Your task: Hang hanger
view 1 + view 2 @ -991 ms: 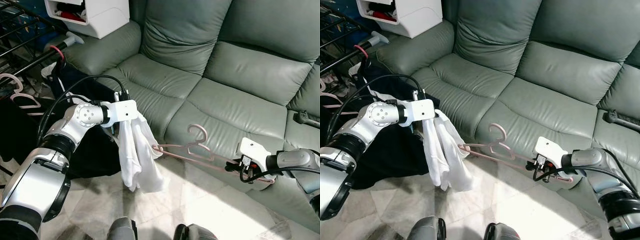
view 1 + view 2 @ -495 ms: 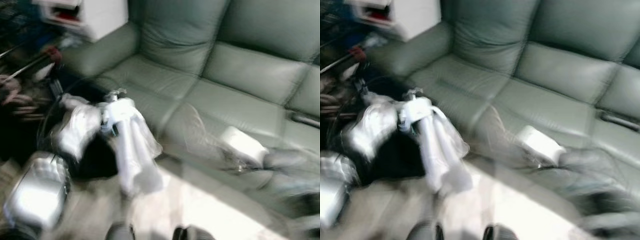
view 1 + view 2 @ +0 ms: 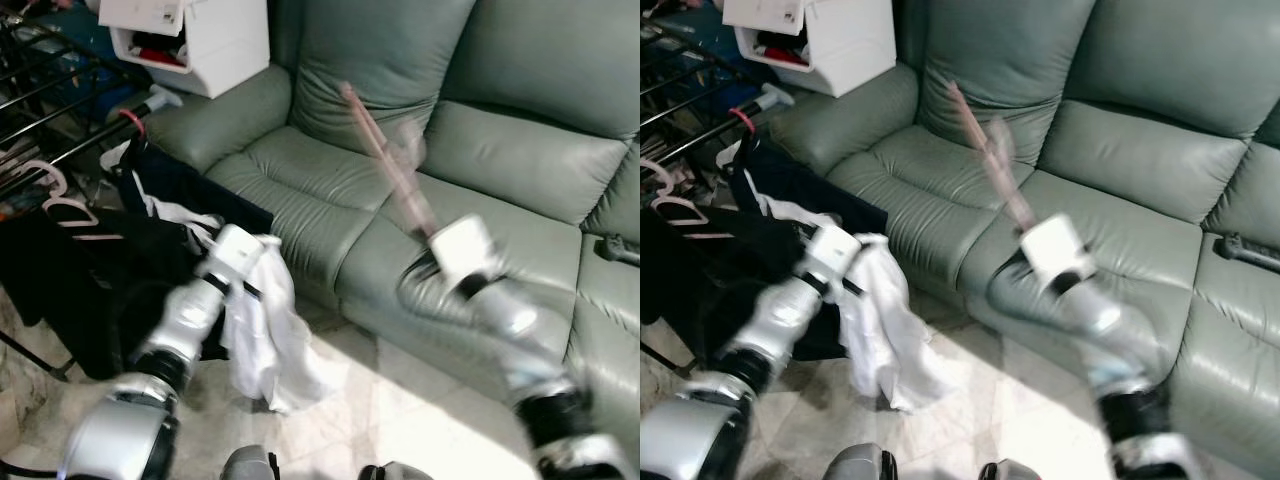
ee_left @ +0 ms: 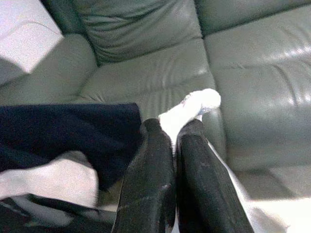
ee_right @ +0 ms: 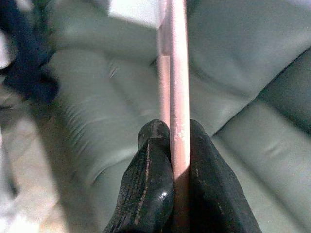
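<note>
The pink hanger (image 3: pixel 385 155) is a thin plastic one, blurred in both eye views, slanting from the centre of the frame up toward the upper middle, over the grey-green sofa (image 3: pixel 520 160). Its lower end sits in the right gripper (image 5: pixel 171 145), whose two black fingers (image 5: pixel 150 179) are clenched on the pink bar. The right wrist view shows that grip plainly: the bar runs straight up between the fingers, edge on, with sofa cushions beyond it. The eye views show instead how the hanger tilts in the air, though not its hook, which is lost in blur.

The left gripper (image 4: pixel 171 133) is at lower left of centre in the eye views, closed on a white garment (image 3: pixel 270 330) that hangs down toward the pale tiled floor (image 3: pixel 400 400). In the left wrist view a tuft of the white cloth sticks out between the pinched fingertips (image 4: pixel 150 131), with a dark navy garment (image 4: pixel 63 136) beside them on the sofa's edge.

At the left edge of the eye views stands a black drying rack (image 3: pixel 50 110) with dark clothes draped over it and another pink hanger (image 3: pixel 50 195) hooked on. A white storage box (image 3: pixel 190 40) sits on the sofa's armrest at upper left. A black object (image 3: pixel 615 248) lies on the seat at the right edge.
</note>
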`<state>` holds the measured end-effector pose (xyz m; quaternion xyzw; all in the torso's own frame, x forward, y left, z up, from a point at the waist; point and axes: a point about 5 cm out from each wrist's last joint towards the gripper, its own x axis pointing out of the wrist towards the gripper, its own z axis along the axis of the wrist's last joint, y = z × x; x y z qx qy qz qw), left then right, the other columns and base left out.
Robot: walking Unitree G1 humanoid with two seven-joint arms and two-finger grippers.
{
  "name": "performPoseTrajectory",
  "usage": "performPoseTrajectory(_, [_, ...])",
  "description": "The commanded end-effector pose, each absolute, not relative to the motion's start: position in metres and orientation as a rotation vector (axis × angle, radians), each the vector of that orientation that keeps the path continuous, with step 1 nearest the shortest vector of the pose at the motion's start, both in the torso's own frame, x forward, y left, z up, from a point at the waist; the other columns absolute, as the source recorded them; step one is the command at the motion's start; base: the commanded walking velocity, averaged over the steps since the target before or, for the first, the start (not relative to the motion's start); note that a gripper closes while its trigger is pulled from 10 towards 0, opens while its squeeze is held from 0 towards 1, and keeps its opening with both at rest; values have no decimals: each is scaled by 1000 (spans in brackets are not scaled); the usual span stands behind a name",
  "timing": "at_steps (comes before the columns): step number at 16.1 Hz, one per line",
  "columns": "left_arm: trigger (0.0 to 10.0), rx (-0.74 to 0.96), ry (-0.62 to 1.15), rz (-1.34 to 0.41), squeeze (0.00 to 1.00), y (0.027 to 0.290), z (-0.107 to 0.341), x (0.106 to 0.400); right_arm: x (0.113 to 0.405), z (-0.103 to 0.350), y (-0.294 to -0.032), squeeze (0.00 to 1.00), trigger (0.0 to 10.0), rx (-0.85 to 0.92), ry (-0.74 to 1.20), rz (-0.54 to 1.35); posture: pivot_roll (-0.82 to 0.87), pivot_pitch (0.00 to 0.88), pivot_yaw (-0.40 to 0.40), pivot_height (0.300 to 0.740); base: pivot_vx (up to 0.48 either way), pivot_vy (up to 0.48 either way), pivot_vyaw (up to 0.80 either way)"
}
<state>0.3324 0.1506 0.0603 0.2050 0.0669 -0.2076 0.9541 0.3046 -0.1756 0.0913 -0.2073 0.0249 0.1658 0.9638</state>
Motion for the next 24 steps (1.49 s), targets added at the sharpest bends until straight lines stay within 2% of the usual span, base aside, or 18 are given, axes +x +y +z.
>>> performPoseTrajectory(1, [10000,415,143,-376,0,168,58,328,297,75,-185,0,10000,-418,137,309,-64,0,46,740,0,0,0])
performPoseTrajectory(2, [10000,430,169,-349,0,173,51,323,292,64,-191,0,10000,-410,191,263,-63,0,44,740,0,0,0])
performPoseTrajectory(3, [10000,426,209,-324,0,177,37,312,286,51,-195,0,10000,-321,230,173,-67,0,52,740,0,0,0])
performPoseTrajectory(4, [10000,394,241,-284,0,180,29,306,286,50,-195,0,10000,-267,205,106,-68,0,54,740,0,0,0])
performPoseTrajectory(7, [10000,166,316,-119,0,189,13,294,289,42,-183,0,10000,-212,198,-20,-70,0,58,740,0,0,0])
performPoseTrajectory(10, [10000,166,287,-135,0,186,9,284,291,47,-161,0,10000,-188,155,63,-48,0,39,740,0,0,0])
performPoseTrajectory(11, [10000,165,269,-142,0,185,8,279,289,48,-157,0,10000,-227,120,106,-39,0,29,740,0,0,0])
performPoseTrajectory(14, [10000,138,242,-124,0,184,10,275,291,51,-155,0,10000,-197,108,134,-22,0,21,740,0,0,0])
performPoseTrajectory(18, [10000,137,227,-130,0,187,16,276,302,64,-153,0,10000,-172,62,155,-19,0,13,740,0,0,800])
performPoseTrajectory(21, [10000,173,225,-129,0,189,13,267,297,59,-156,0,10000,-167,84,156,-18,0,12,740,0,0,800])
performPoseTrajectory(24, [10000,137,262,-104,0,184,9,264,292,52,-156,0,10000,-140,111,153,-20,0,10,740,0,0,800])
